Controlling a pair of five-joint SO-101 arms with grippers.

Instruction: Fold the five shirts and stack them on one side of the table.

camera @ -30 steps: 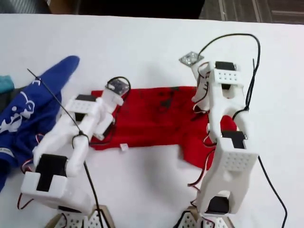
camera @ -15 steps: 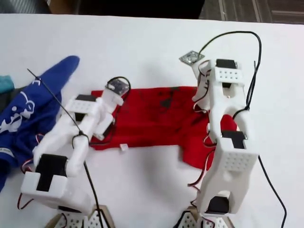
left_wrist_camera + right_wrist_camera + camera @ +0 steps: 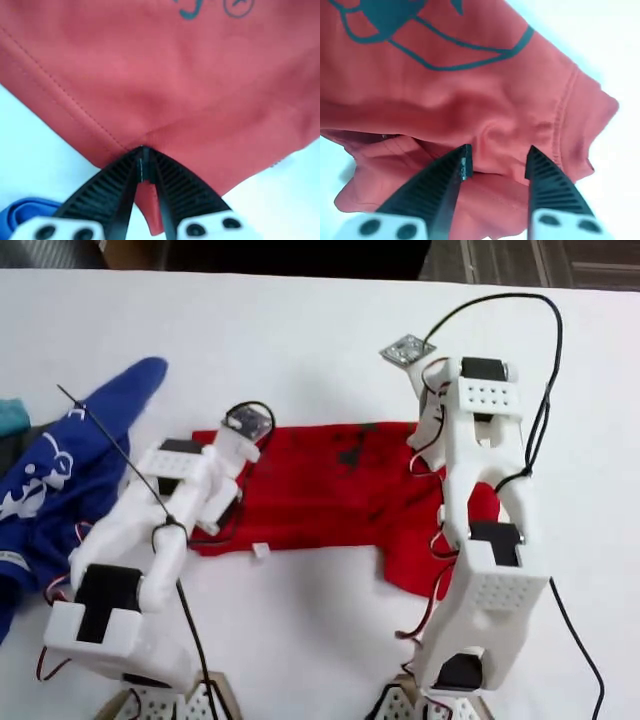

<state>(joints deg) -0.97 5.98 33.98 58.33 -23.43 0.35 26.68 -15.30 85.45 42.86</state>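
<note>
Red shirt (image 3: 320, 490) hem is clamped in left gripper (image 3: 142, 161). Right gripper (image 3: 498, 162) is spread apart over a fold. Dark print is judged unreadable.

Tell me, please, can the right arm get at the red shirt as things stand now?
Probably yes: the right gripper hangs open right over a bunched fold of the red shirt, and nothing lies between them.

Left end effector (image 3: 142, 167) pinched tight, right end effector (image 3: 496, 162) spread apart, left arm (image 3: 150, 530) and right arm (image 3: 478, 490) extended forward
</note>
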